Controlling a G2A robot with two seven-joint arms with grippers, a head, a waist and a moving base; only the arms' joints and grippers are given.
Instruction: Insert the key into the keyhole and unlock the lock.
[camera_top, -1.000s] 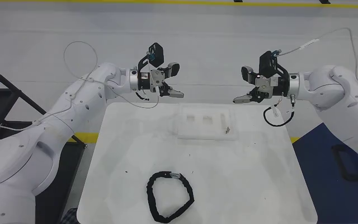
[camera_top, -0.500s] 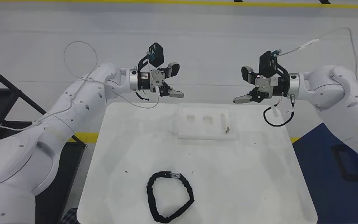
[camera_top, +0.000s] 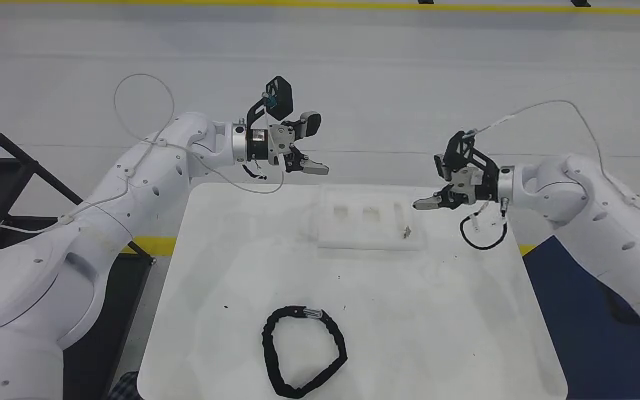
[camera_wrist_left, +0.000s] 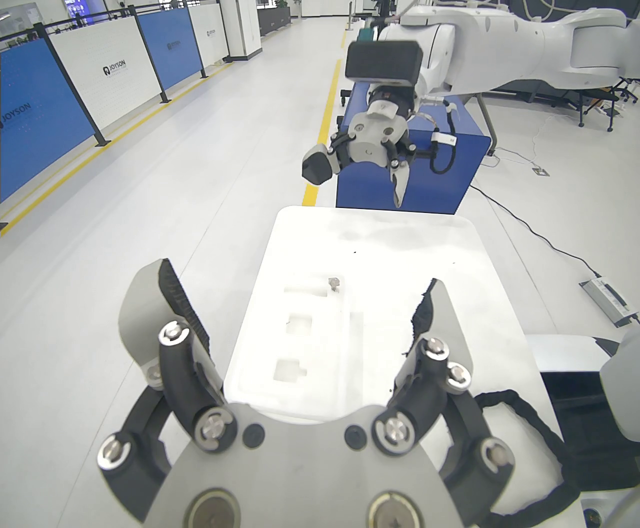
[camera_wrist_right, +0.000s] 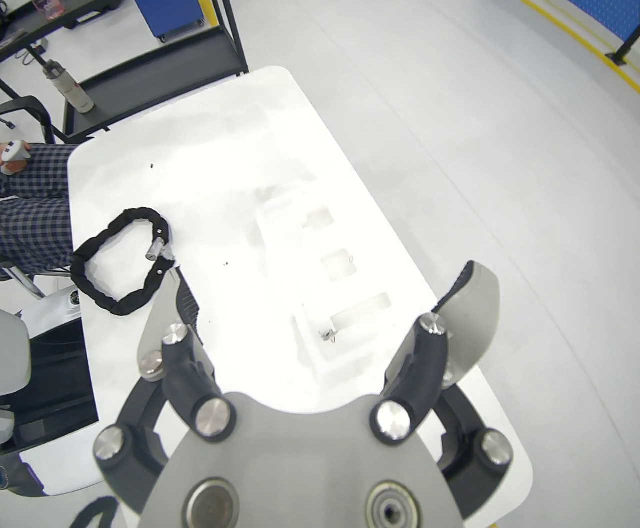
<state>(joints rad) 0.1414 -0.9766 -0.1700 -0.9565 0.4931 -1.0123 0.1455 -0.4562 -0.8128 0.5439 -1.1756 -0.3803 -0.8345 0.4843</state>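
The left gripper (camera_top: 316, 168) and right gripper (camera_top: 428, 203) hover spread and empty over the tabletop's (camera_top: 240, 290) far edge, the key (camera_top: 407, 233) lying in the tray (camera_top: 338, 234) there.

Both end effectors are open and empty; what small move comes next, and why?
Probably lower the right end effector onto the key in the foam tray: it is open and hangs just off that end of the tray, where the key lies in a slot, while the chain lock lies apart, nearer the robot.
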